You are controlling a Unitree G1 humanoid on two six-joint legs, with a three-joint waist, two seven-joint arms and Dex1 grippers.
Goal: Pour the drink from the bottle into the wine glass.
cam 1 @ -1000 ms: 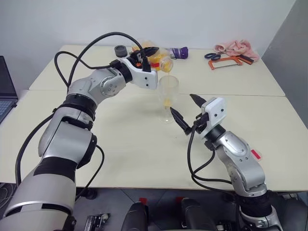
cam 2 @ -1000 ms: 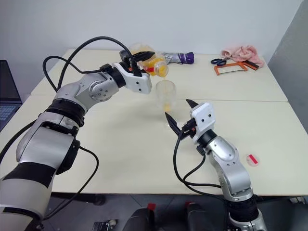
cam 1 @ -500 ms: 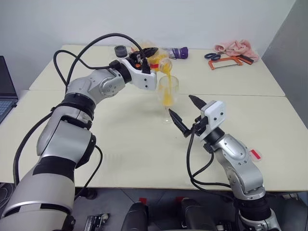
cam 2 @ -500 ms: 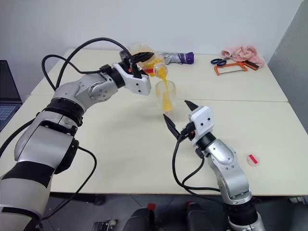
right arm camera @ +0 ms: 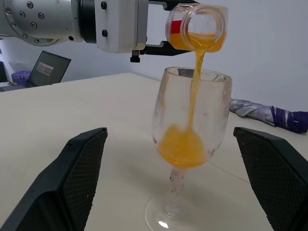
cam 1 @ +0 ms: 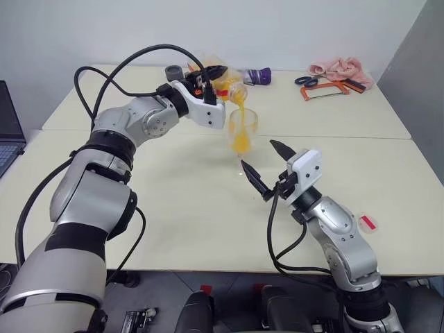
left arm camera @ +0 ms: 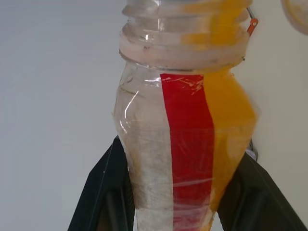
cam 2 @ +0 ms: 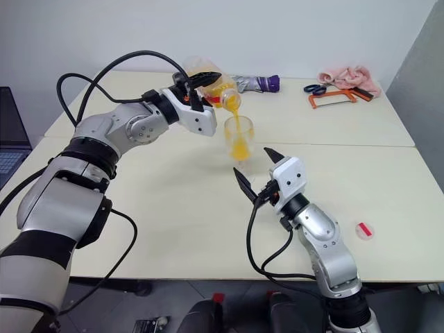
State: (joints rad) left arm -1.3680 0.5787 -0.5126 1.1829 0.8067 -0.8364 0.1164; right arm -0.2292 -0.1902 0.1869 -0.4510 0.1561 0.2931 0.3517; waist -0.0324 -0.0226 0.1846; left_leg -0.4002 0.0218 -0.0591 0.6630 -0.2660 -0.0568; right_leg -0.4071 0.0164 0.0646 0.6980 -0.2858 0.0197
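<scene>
Left gripper point(cam 1: 211, 78) pinched the bottle point(cam 1: 231, 87) round its body, fingers pressed in on both sides of the label. Bottle was tipped mouth-down over the wine glass point(right arm camera: 190, 139), which stood on the table point(cam 1: 173, 201) between the two arms. The drink point(right arm camera: 184, 147) ran in a thin orange stream from the open mouth into the bowl; a shallow pool sat at the bottom, more remained in the bottle.

Right gripper point(cam 1: 263, 168) hung spread wide just beside the glass foot, holding nothing and not touching the stem.

Handling, as judged: bottle is thin plastic, light, likely to dent under a hard squeeze; the mid-body grip looked sound. Glass is brittle and top-heavy as it fills; take it at the stem if steadying is wanted. Umbrella point(cam 2: 257, 84) lay well behind.
</scene>
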